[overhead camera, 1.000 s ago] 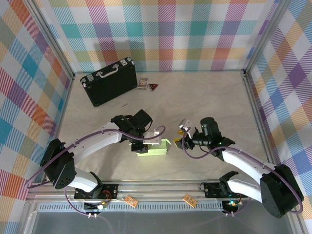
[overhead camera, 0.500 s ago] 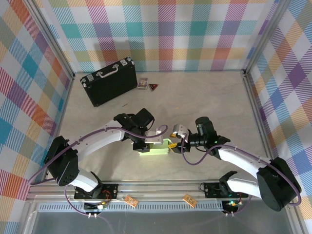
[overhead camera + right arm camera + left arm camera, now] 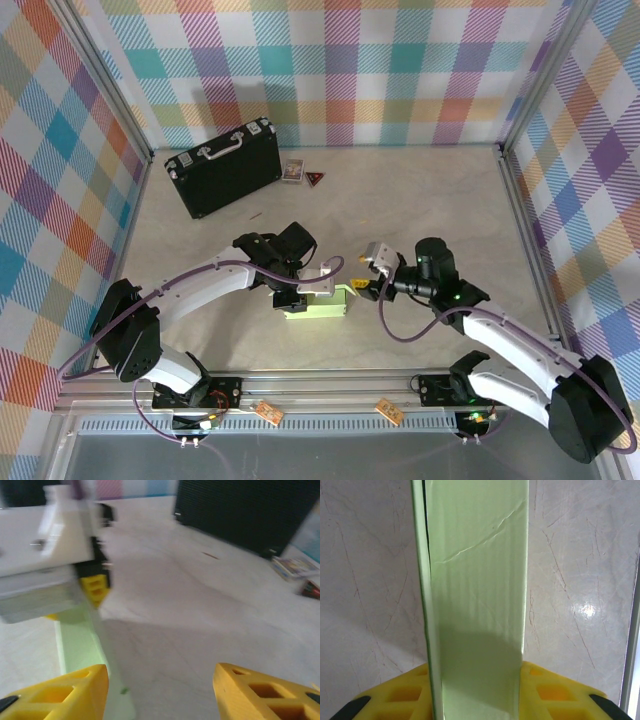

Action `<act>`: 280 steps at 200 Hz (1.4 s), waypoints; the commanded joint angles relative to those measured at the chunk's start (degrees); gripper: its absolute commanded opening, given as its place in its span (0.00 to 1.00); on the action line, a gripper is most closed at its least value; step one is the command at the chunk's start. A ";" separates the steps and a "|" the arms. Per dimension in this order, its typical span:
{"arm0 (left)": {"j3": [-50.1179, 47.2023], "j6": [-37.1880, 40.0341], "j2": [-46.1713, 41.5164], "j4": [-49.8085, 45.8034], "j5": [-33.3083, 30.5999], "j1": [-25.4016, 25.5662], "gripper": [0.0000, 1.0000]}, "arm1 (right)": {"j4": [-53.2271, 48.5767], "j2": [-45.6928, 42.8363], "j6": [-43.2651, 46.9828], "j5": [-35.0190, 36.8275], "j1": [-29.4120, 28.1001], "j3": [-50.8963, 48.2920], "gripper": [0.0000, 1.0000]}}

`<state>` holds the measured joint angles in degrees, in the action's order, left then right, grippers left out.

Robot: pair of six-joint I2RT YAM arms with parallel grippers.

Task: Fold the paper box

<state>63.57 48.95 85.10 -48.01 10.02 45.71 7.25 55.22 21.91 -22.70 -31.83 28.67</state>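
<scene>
Pinching paper box (image 3: 475,580) wall in left tool (image 3: 475,700).
Ease open, empty right tool (image 3: 160,690) squarely against box's right end; avoid creasing it.

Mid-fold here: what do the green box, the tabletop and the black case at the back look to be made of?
Paper box: thin pale green card, matte; a crease line wrinkles its face. Tabletop: pale stone-look surface, veined, slightly glossy given the light glare; maybe laminate. Black case: hard textured shell, probably plastic, with metal corners and handle.
</scene>
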 commanded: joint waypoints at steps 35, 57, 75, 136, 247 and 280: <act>-1.38 0.79 0.90 -3.59 0.09 0.52 0.32 | -7.83 6.12 0.76 1.15 1.03 3.24 0.56; -1.08 0.80 1.04 -3.93 0.17 0.52 0.32 | -6.98 8.07 2.19 -4.57 0.30 3.71 0.56; -1.43 0.80 0.71 -3.63 0.15 0.55 0.32 | -5.38 9.31 3.33 -7.59 -0.63 3.72 0.56; -1.08 0.67 1.04 -3.76 0.26 0.54 0.32 | -1.40 12.94 4.39 -11.81 -2.26 4.48 0.55; -0.99 0.67 0.88 -3.93 1.23 0.59 0.31 | -3.28 19.93 12.96 -21.50 -3.03 9.08 0.42; -0.88 0.67 1.02 -4.02 1.23 0.53 0.31 | -3.50 21.98 14.25 -23.23 -3.01 10.38 0.38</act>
<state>63.64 49.10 84.62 -50.76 8.95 45.60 2.46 75.61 33.41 -40.05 -33.58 36.53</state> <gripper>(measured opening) 0.323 0.388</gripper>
